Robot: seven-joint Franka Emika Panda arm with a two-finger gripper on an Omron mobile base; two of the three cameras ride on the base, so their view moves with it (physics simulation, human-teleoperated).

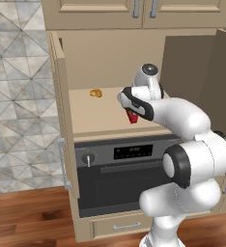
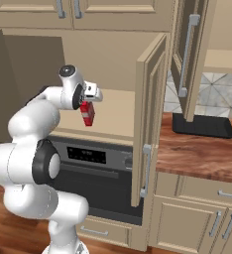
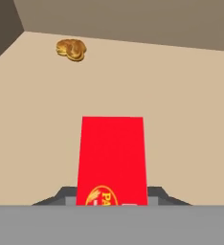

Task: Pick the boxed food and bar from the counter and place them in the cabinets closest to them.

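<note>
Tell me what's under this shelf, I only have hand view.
Observer: A black built-in oven sits directly below the shelf.
Operator: Cabinet doors?
Observer: Open. The right door stands out toward the base, next to the arm.
Operator: Box upright?
Observer: Slightly tilted. The boxed food hangs under the shut gripper, over the front part of the shelf.

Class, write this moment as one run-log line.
gripper: shut on box | box: above cabinet shelf, not set down | pastry: at shelf back | doors: open
</note>
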